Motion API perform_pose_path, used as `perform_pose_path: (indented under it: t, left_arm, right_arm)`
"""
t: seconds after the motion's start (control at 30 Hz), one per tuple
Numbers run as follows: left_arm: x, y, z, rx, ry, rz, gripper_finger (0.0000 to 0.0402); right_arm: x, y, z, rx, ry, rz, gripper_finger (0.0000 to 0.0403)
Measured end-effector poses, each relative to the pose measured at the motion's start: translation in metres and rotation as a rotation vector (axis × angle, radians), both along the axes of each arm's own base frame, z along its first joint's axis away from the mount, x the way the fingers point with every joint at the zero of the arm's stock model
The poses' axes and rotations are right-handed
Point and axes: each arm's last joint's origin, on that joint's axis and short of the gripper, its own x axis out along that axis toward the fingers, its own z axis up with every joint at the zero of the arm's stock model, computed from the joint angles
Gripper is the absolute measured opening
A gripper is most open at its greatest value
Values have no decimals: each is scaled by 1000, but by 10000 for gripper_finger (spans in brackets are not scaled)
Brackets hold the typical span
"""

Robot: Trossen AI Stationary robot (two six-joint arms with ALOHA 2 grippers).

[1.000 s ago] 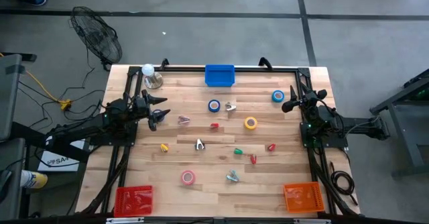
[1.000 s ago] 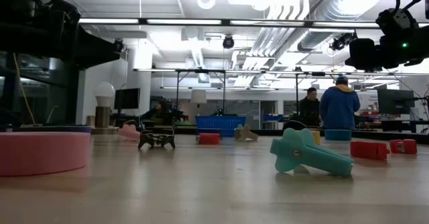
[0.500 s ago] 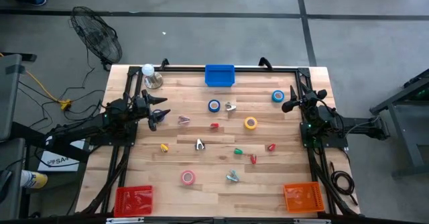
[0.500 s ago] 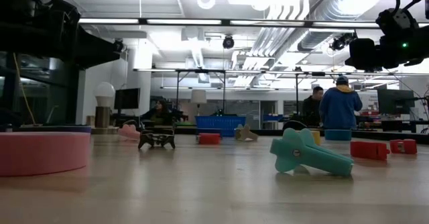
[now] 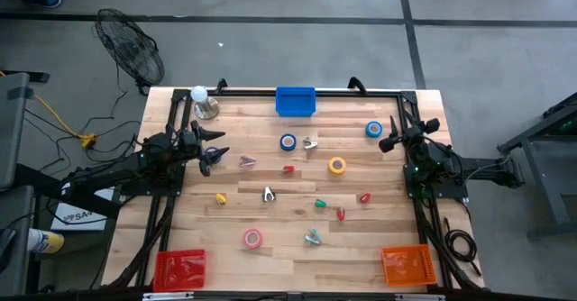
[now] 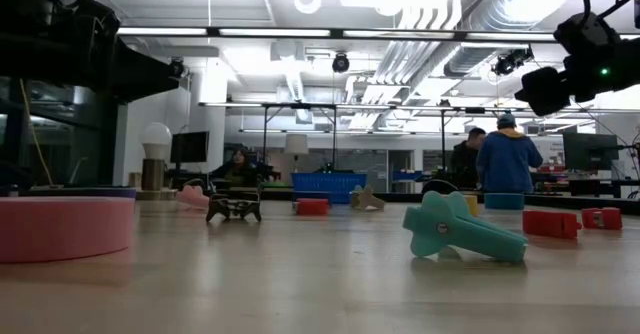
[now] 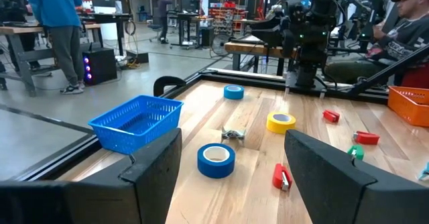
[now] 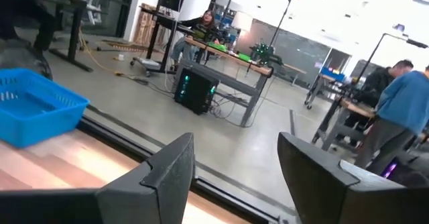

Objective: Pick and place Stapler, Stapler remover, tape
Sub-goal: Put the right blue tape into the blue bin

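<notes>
Both arms hover above the table, holding nothing. My left gripper is open near the left edge and faces a blue tape roll and a yellow one. My right gripper is open by the right edge, beside the second blue roll. A pinkish-red roll lies flat near the front. Two metal stapler removers and several small coloured staplers, such as a red one and a teal one, lie scattered on the wood.
A blue basket sits at the far edge, a red basket at the near left corner and an orange one at the near right. A lamp with a white bulb stands at the far left. People stand in the room beyond.
My right gripper has turned a little in the low view. The left arm and all objects have stayed put.
</notes>
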Motion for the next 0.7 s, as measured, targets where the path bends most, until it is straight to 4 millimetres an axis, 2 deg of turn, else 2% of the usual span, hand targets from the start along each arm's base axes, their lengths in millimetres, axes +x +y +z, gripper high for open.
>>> perform_pose_path:
  t: [0.13, 0.33, 0.43, 0.6, 0.7]
  left_arm:
    - [-1, 0, 3, 0, 0, 0, 262]
    - [-2, -1, 9, 5, -11, 0, 262]
    - [-2, -1, 9, 3, -1, 1, 262]
    - [-2, -1, 8, -2, 9, 1, 262]
    - [-2, -1, 8, -1, 9, 5, 262]
  right_arm:
    - [2, 1, 0, 2, -21, 71, 208]
    - [10, 5, 1, 173, -372, 399, 208]
    - [12, 8, 1, 257, -469, 534, 208]
    - [13, 9, 3, 292, -521, 583, 208]
    - [13, 9, 2, 281, -493, 579, 208]
